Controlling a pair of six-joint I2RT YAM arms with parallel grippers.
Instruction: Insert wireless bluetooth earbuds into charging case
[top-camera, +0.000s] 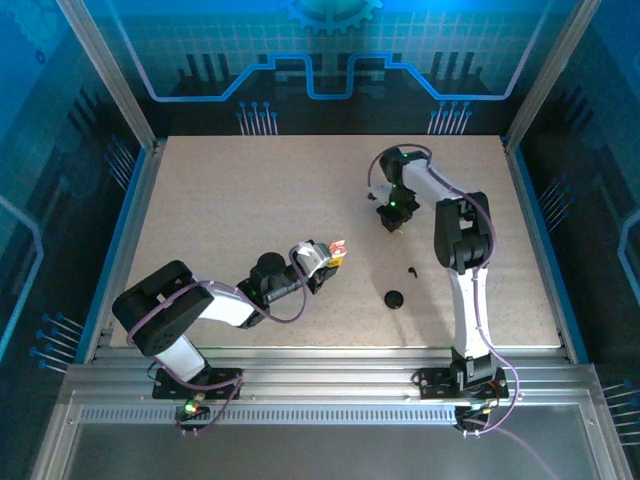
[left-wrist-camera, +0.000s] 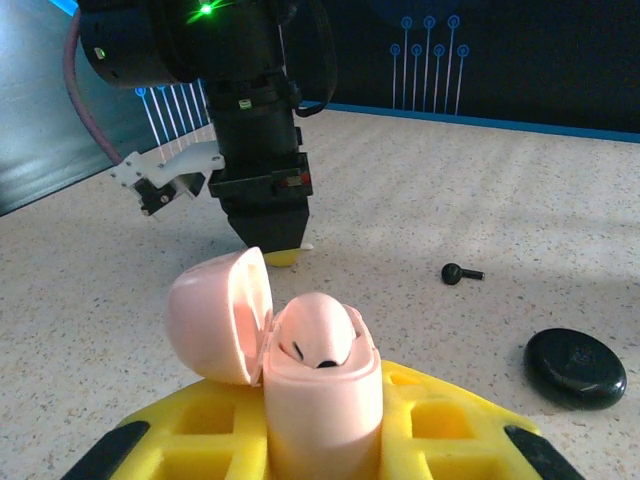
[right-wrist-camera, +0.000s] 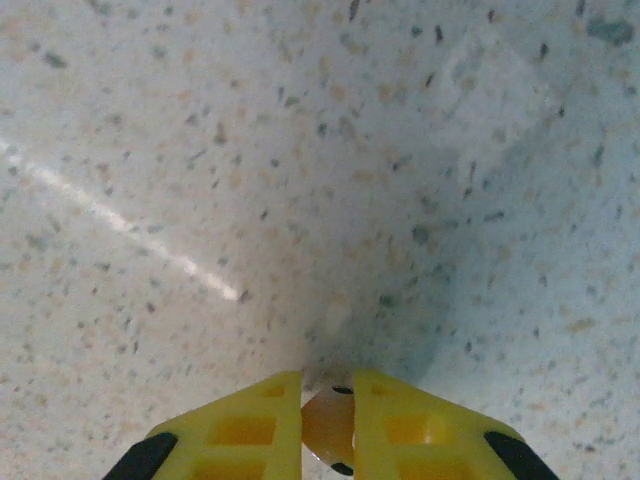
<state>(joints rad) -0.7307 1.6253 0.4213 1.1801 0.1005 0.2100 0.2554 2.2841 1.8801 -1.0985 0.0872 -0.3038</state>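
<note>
Room: blue-lit panels with circuit-style line art wall in a pale speckled stone-look bench (top-camera: 230, 200).
Left gripper (top-camera: 325, 260): its yellow fingers are clamped on the lower half of the case and hold it upright above the bench.
Charging case: a glossy pink egg-shaped plastic charging case (left-wrist-camera: 325, 400) sits between the left gripper's fingers. Its hinged lid (left-wrist-camera: 215, 315) is swung open to the gripper's left. A pale rounded shape with a dark spot sits in the open top, and I cannot tell what it is.
Right gripper (top-camera: 392, 220): it points straight down with its tip at the bench surface, ahead of the left gripper and well apart from it. Its yellow fingers are drawn together on a small pale peach piece (right-wrist-camera: 328, 430) with a dark spot at its lower edge. What that piece is I cannot tell.
Black earbud: a tiny black comma-shaped earbud (left-wrist-camera: 455, 272) lies loose on the bench. It is on the near side of the right gripper and to the right of the left gripper, touching neither.
Black puck: a small round flat black puck (left-wrist-camera: 575, 367) lies on the bench near the black earbud but apart from it. It is closer to the arm bases and clear of both grippers.
</note>
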